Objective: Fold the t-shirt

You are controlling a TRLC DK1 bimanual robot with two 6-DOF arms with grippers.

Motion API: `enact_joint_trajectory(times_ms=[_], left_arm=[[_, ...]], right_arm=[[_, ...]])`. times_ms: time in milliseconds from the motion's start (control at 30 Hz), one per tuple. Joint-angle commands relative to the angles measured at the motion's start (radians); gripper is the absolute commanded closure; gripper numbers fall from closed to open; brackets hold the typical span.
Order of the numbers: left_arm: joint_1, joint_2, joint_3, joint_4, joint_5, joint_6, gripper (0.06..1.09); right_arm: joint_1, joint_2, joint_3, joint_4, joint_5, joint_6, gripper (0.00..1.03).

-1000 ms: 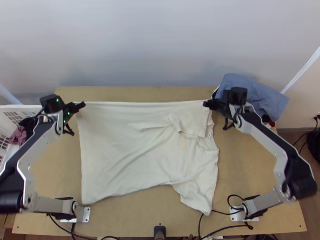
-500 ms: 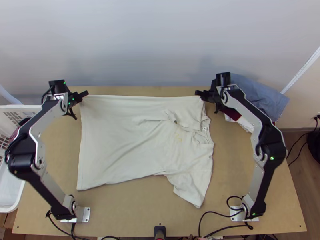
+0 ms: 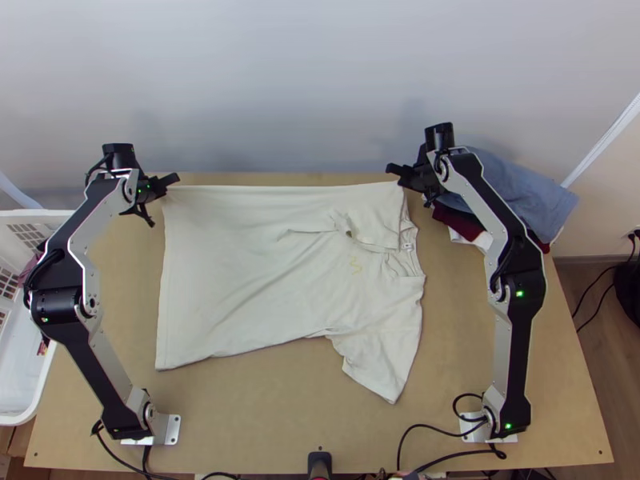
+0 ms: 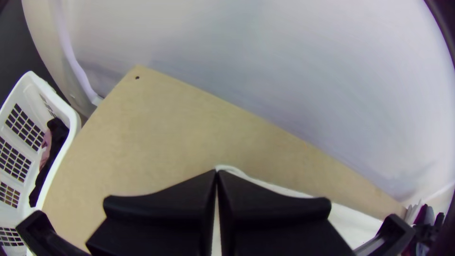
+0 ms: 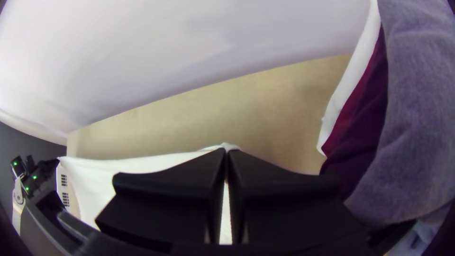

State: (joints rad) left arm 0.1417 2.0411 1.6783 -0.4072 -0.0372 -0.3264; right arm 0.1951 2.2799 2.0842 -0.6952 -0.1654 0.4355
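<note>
In the top view my left gripper (image 3: pixel 170 182) holds one far corner of the cream t-shirt (image 3: pixel 240 272), and my right gripper (image 3: pixel 397 174) holds the other, at the sleeve and neck end. The far edge runs straight between them; the rest spreads toward the table's near side, one sleeve folded over near the collar, the other pointing to the near edge. In the left wrist view the left gripper (image 4: pixel 217 173) is shut on the t-shirt (image 4: pixel 353 223). In the right wrist view the right gripper (image 5: pixel 226 151) is shut on the t-shirt's edge (image 5: pixel 95 180).
A pile of clothes with a blue-grey piece (image 3: pixel 524 192) on top lies at the table's far right corner. A white basket (image 3: pixel 24 400) with clothes stands beside the left edge. Black cables (image 3: pixel 432 426) cross the near edge, and a wall rises behind the table.
Both grippers have moved toward the far edge, the right one also somewhat left. The t-shirt has gone with them, its near hem and sleeve now farther from the table's near edge.
</note>
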Motion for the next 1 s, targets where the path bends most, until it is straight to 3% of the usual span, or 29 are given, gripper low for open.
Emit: enact_joint_trajectory(times_ms=[0,367,967], left_arm=[[0.015,-0.055,0.003,-0.033,0.010,-0.026,1.05],[0.025,-0.182,-0.135,-0.042,0.043,-0.005,1.05],[0.035,-0.341,-0.463,0.059,0.062,0.020,1.05]], right_arm=[[-0.005,0.001,0.042,-0.046,0.006,0.019,1.00],[0.001,-0.060,0.017,-0.214,0.007,0.009,1.00],[0.033,-0.237,-0.188,-0.207,0.015,-0.003,1.00]])
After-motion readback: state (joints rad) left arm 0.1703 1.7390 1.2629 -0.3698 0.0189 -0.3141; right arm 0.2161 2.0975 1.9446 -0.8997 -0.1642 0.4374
